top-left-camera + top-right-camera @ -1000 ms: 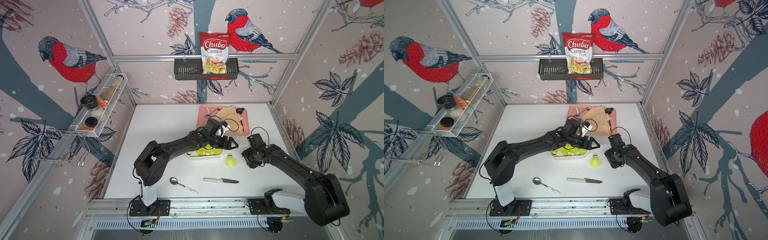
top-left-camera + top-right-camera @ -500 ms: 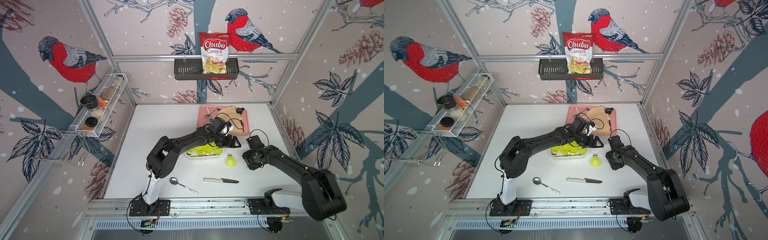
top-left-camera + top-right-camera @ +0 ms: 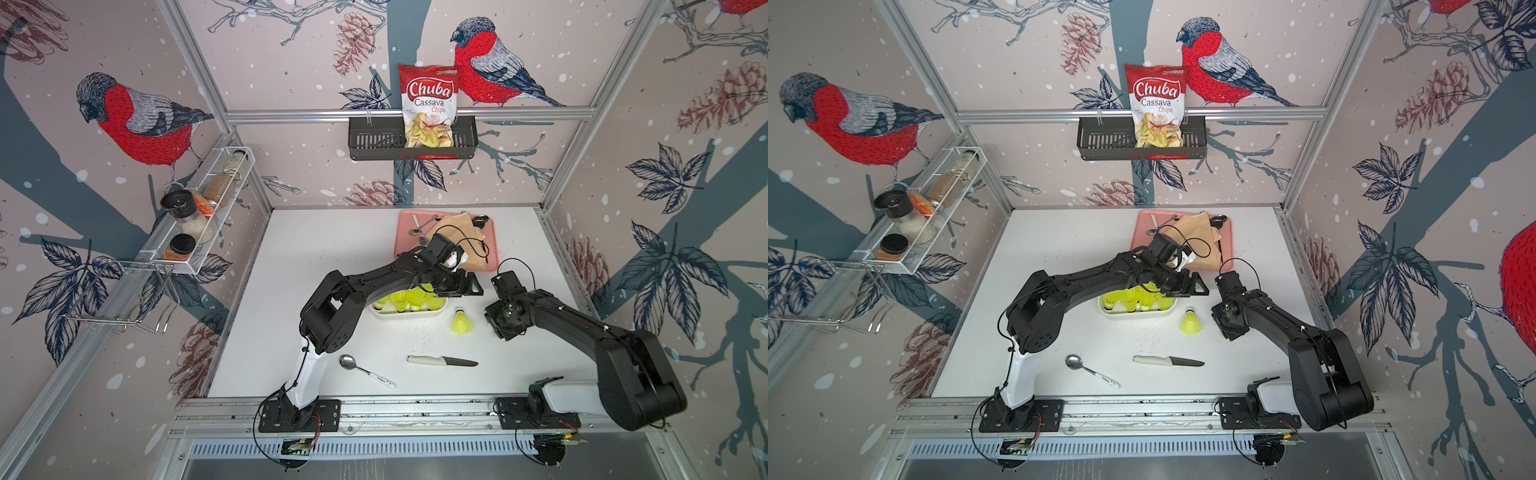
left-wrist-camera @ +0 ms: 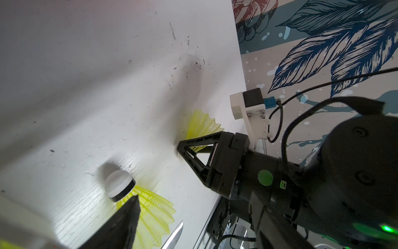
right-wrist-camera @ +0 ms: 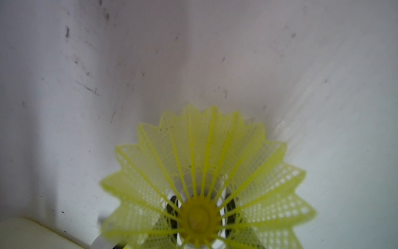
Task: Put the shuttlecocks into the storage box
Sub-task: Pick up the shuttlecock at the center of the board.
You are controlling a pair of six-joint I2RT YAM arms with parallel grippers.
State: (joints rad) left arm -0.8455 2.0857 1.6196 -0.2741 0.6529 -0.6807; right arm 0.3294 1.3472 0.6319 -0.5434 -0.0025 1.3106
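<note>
Shuttlecocks (image 3: 409,298): several already sit in the storage box (image 3: 399,317), mid-table (image 3: 332,257). The left arm covers part of the box, so I can't count them. Two are not in yet. The loose shuttlecock (image 3: 462,322) lies on its side on the table, white tip toward the back, just beside the box's right end. That's a good pose, since the tip is free for a pinch from above. The second shuttlecock (image 5: 204,163) is at the right gripper (image 4: 181,148), low at the table right of the loose one and hidden under the wrist in both top views. In the right wrist view I see the pads (image 5: 171,205) through the mesh, either side of its hub, but I can't tell if they're clamped. The hub is the right spot in my view, because it's rigid and the skirt would crush. The left gripper (image 3: 466,286) hangs over the box's right end, fingers spread and empty. I read that as a drop position, and it crowds the right arm's path in. Other containers: the pink tray (image 3: 401,243) at the back holds a tan cloth (image 3: 453,230) and cutlery (image 3: 417,227). The black basket (image 3: 374,143) on the back wall holds a chips bag (image 3: 428,99), and the wire rack (image 3: 195,253) on the left wall holds jars (image 3: 195,220). A knife (image 3: 440,361) and a spoon (image 3: 363,368) lie nearer the front, apart from the box.
</note>
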